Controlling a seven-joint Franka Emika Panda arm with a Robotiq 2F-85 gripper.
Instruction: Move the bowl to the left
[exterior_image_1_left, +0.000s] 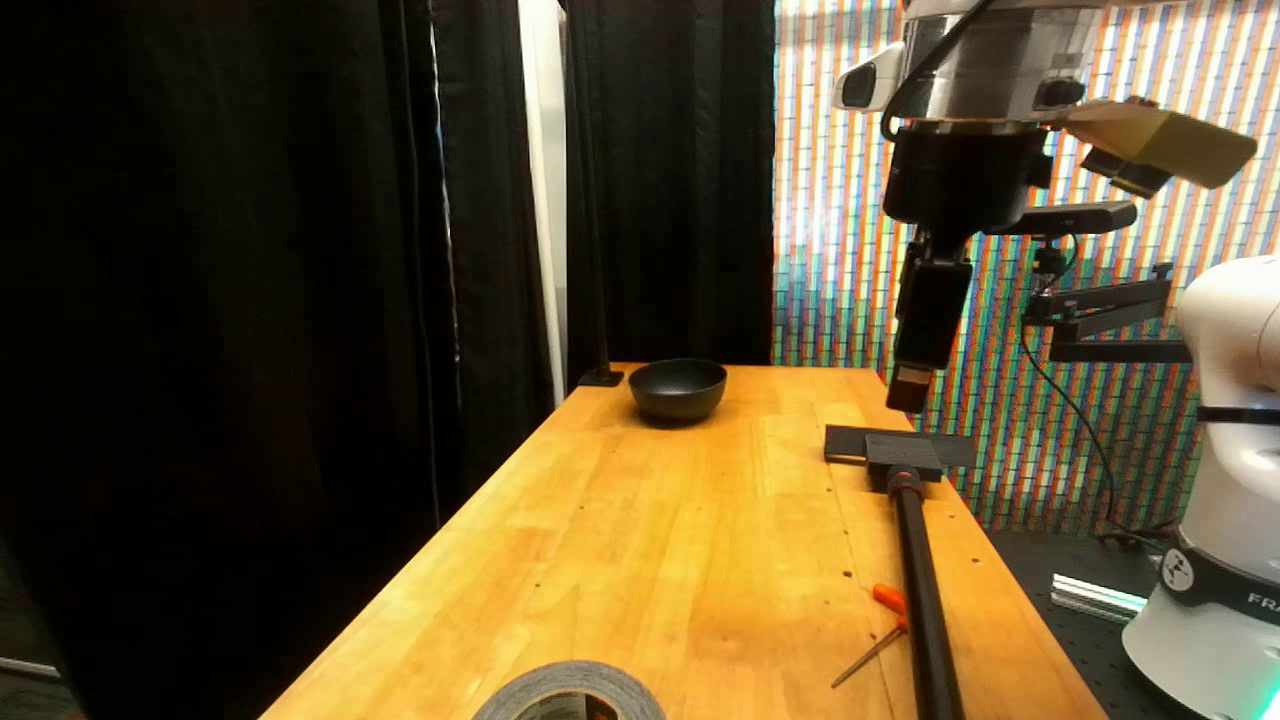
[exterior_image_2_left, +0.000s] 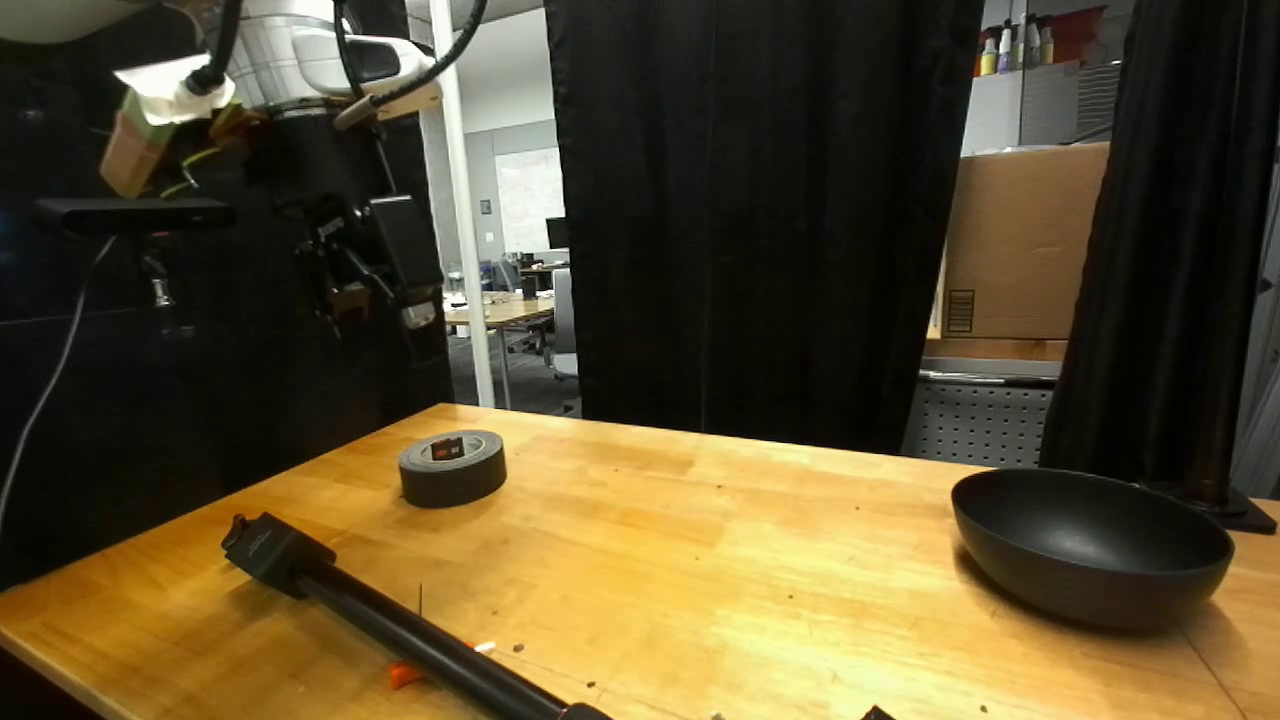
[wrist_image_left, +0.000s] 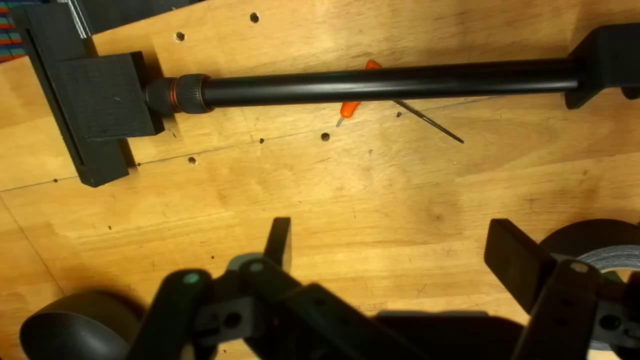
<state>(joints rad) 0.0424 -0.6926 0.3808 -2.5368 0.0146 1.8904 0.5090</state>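
Overhead, the tool (wrist_image_left: 392, 244) hangs, fingers (wrist_image_left: 515, 265) wide apart, clear of the bowl (exterior_image_2_left: 1092, 552).

Tool (wrist_image_left: 392, 245) downward beneath the wrist (exterior_image_1_left: 985, 75), 2 fingers (wrist_image_left: 517, 265) wide apart

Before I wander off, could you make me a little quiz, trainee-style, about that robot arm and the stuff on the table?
1. What, if anything, is the pincer gripping?
2. True or false: the bowl stands upright on the table.
3. The tape roll lies: A) inside the bowl; B) on the table, apart from the bowl; C) under the bowl.
Key: 1. Nothing; it stands open. 2. True. 3. B.
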